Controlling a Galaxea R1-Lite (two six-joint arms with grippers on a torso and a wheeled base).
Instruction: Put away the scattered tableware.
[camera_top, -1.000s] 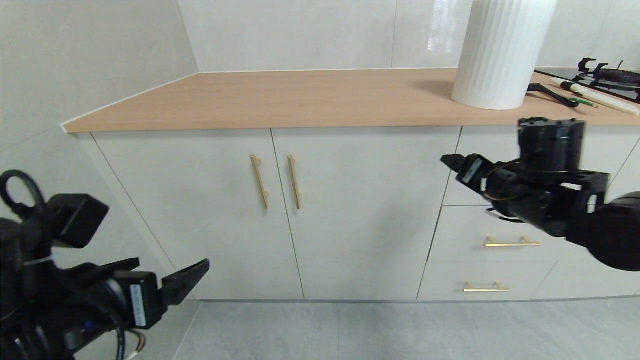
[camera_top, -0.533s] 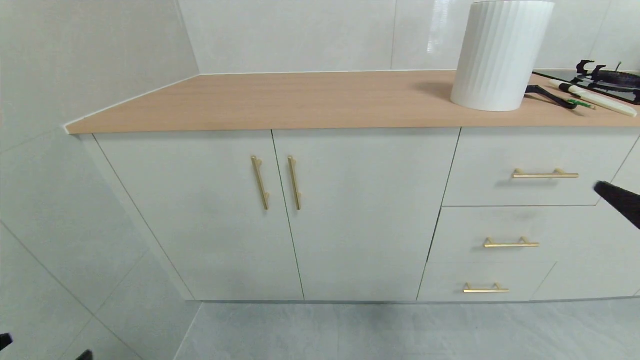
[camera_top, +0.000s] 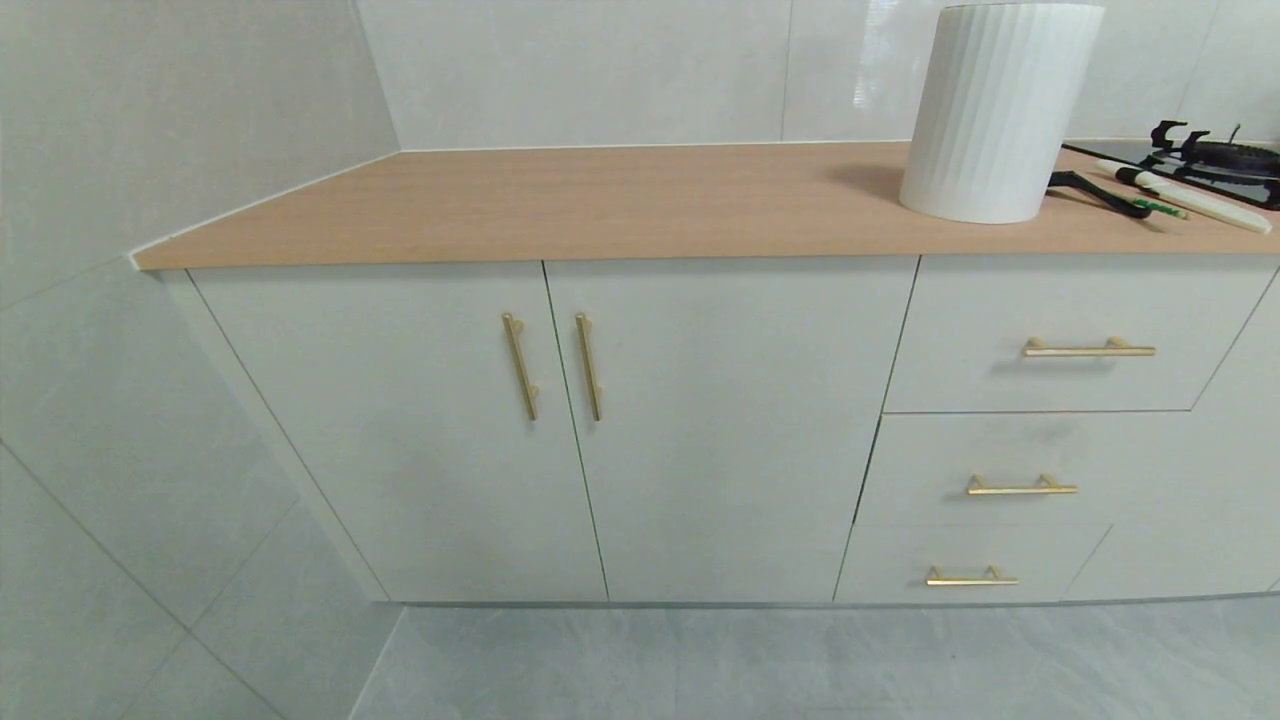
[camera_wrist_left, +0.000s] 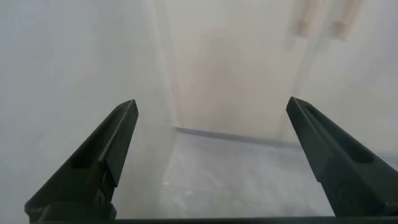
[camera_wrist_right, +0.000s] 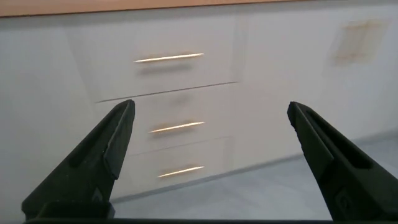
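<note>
Both arms have pulled back from the cabinet (camera_top: 700, 430); left gripper (camera_wrist_left: 211, 102) and right gripper (camera_wrist_right: 211, 106) gape wide, empty; tableware (camera_top: 1185, 196) lies far right on the counter (camera_top: 600, 200), storing not begun.

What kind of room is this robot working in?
Most likely a home kitchen: a wood-look countertop sits over gold-handled white cabinet doors and drawers, with a gas hob at the counter's far right and a few utensils lying next to it.
</note>
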